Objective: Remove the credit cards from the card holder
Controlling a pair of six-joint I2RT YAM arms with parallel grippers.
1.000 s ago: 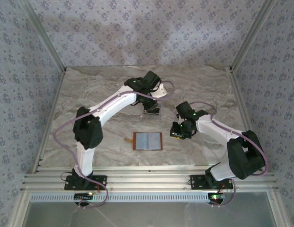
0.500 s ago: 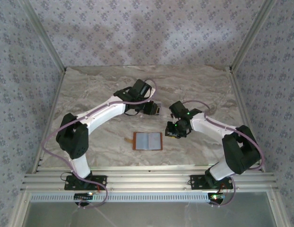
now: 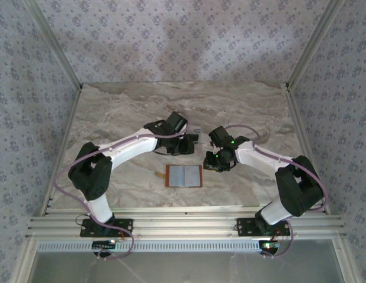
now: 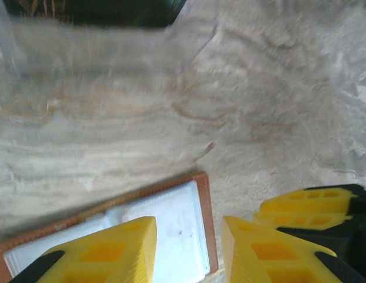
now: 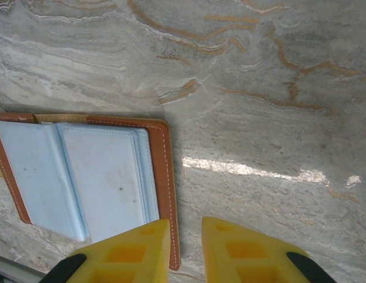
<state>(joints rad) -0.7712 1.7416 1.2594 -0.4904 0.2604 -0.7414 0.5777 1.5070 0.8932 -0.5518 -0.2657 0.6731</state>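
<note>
Marbled tabletop (image 3: 112, 118) carrying holder (image 3: 184, 175), lying open and unmoved. Both arms closing in since a second ago. Left end effector (image 3: 190, 143) hovering spread over far edge. Right end effector (image 3: 215, 164) hovering narrowly parted, empty, at right edge. Other cards likely still sitting inside; a dark card already out, in clear tray.

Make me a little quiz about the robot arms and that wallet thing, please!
1. True or false: the card holder lies opened out flat on the marble table.
2. Pick one: what is the left gripper gripping? A) a dark card B) the card holder C) nothing
3. Fill in the missing word: the inside lining of the card holder is pale ____, with a brown edge around it.

Key: 1 true; 2 C; 3 blue
</note>
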